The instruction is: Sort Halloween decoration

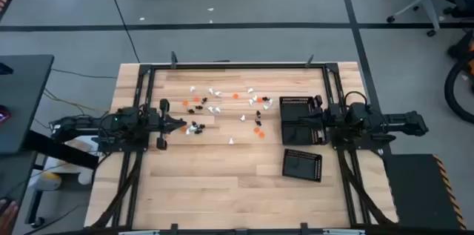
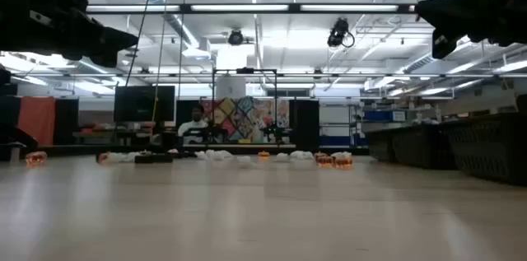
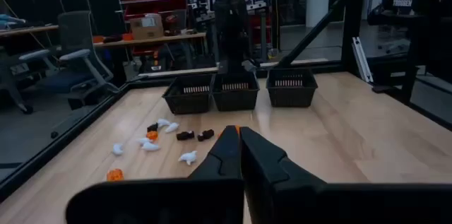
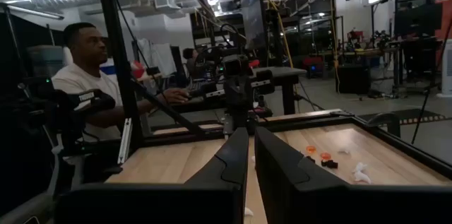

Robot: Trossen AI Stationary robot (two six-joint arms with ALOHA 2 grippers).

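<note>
Sorting has not begun, we judge: the tiny white, orange and black Halloween figurine pieces lie scattered on the pale wooden table, none visibly in a container. Our left pincer hangs with its dark fingers pressed together, empty, and the nearest black pieces sit just ahead of its tips, the rest spreading farther ahead. Our right pincer waits with its fingers narrowly parted, holding nothing, above the black perforated square baskets; another black basket lies off to its side, nearer the table's front edge.

To do the pick well, we should part the left fingers before descending, choose one piece standing apart from its neighbours, and straddle it squarely. Pieces this small could easily skid or tip, so we would close gently, low to the wood.
</note>
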